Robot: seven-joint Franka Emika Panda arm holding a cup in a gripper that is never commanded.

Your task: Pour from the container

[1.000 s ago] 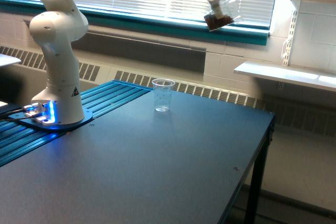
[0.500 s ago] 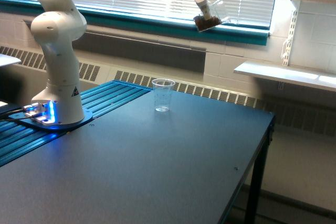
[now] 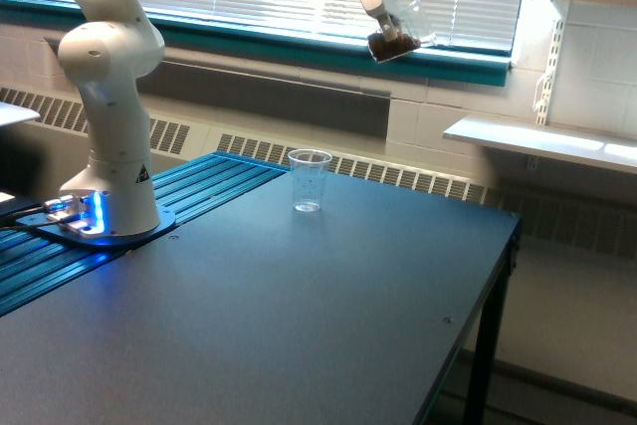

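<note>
High in front of the window blinds, my gripper (image 3: 390, 25) is shut on the container (image 3: 398, 38), a small clear vessel tilted on its side with brown pieces lying in its lower part. It hangs well above the table and to the exterior view's right of a clear plastic cup (image 3: 310, 180). That cup has printed markings, stands upright near the table's far edge and looks empty.
The dark table (image 3: 299, 316) ends at an edge on the exterior view's right. My white arm base (image 3: 109, 146) stands on a blue ribbed mat (image 3: 199, 191) at the left. A white shelf (image 3: 537, 141) is fixed to the wall at the right.
The gripper with the container moved to the exterior view's left and slightly up over the first half second, and is still moving slowly while turning. The plastic cup has not moved.
</note>
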